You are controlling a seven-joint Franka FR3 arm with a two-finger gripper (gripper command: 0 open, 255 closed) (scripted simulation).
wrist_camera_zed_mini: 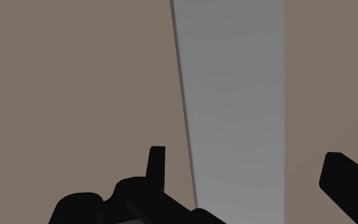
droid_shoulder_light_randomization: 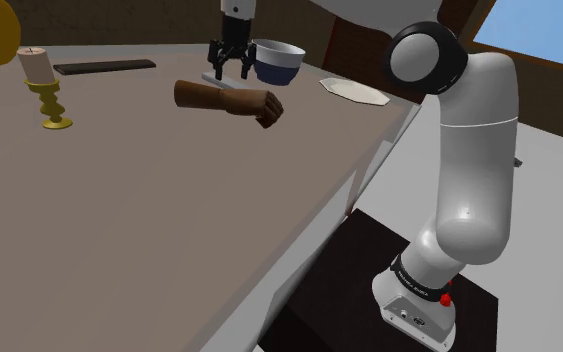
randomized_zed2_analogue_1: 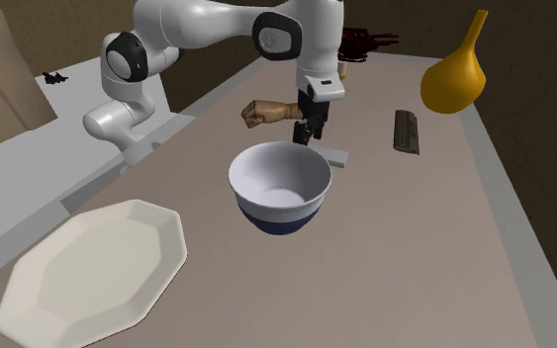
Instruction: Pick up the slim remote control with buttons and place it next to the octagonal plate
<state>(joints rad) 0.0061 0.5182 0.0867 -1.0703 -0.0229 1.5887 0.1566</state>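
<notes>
A slim plain grey remote (wrist_camera_zed_mini: pixel 234 95) lies flat on the brown table, beside a white and blue bowl (randomized_zed2_analogue_1: pixel 279 188). One end of the remote (randomized_zed2_analogue_1: pixel 337 155) sticks out past the gripper. My black gripper (wrist_camera_zed_mini: pixel 244 159) hangs straight down over it, open, one finger on each side of the remote, not clasping it. From the shoulder view the gripper (droid_shoulder_light_randomization: pixel 231 72) stands just left of the bowl (droid_shoulder_light_randomization: pixel 276 62), with the remote (droid_shoulder_light_randomization: pixel 212 77) under it. The white octagonal plate (randomized_zed2_analogue_1: pixel 93 267) lies at the table corner near the stand, beyond the bowl from the gripper; it is the plate (droid_shoulder_light_randomization: pixel 354 91) at the shoulder view's right.
A brown wooden forearm with a fist (droid_shoulder_light_randomization: pixel 229 100) lies close in front of the gripper. A dark flat slab (randomized_zed2_analogue_1: pixel 406 130), a candle on a gold holder (droid_shoulder_light_randomization: pixel 47 90) and a yellow vase (randomized_zed2_analogue_1: pixel 456 74) stand farther off. The table edge (droid_shoulder_light_randomization: pixel 299 240) runs beside the stand.
</notes>
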